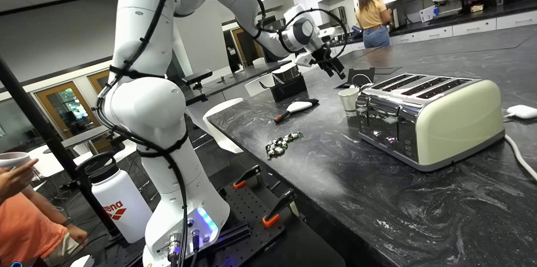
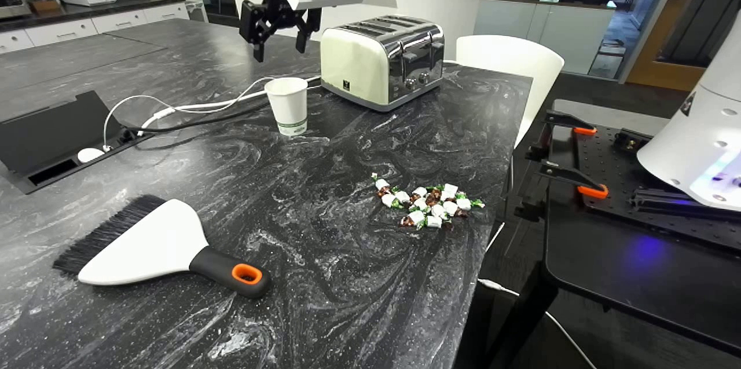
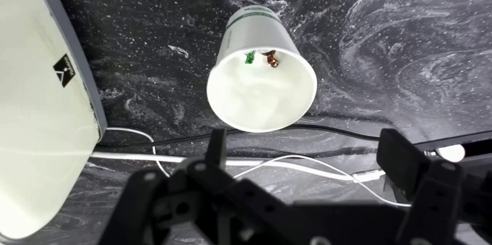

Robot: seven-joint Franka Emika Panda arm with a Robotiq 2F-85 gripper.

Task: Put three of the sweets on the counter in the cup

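The cup is a white paper cup (image 2: 289, 108) with a green band, upright on the dark marbled counter (image 2: 336, 276) beside the toaster. It also shows in an exterior view (image 1: 349, 100) and the wrist view (image 3: 253, 33). Inside it a green wrapper end (image 3: 250, 57) and a brown one (image 3: 271, 60) show, with pale shapes washed out by glare; I cannot tell how many sweets it holds. A loose pile of sweets (image 2: 431, 204), white, brown and green, lies near the counter edge, also in an exterior view (image 1: 280, 146). My gripper (image 3: 303, 137) is open, empty, above the cup (image 2: 280, 51).
A cream and chrome toaster (image 2: 359, 62) stands close to the cup. White and black cords (image 3: 292, 164) run behind the cup to an open outlet box (image 2: 52, 137). A white brush (image 2: 145, 247) lies on the counter. A black box (image 1: 289, 89) stands near the counter edge.
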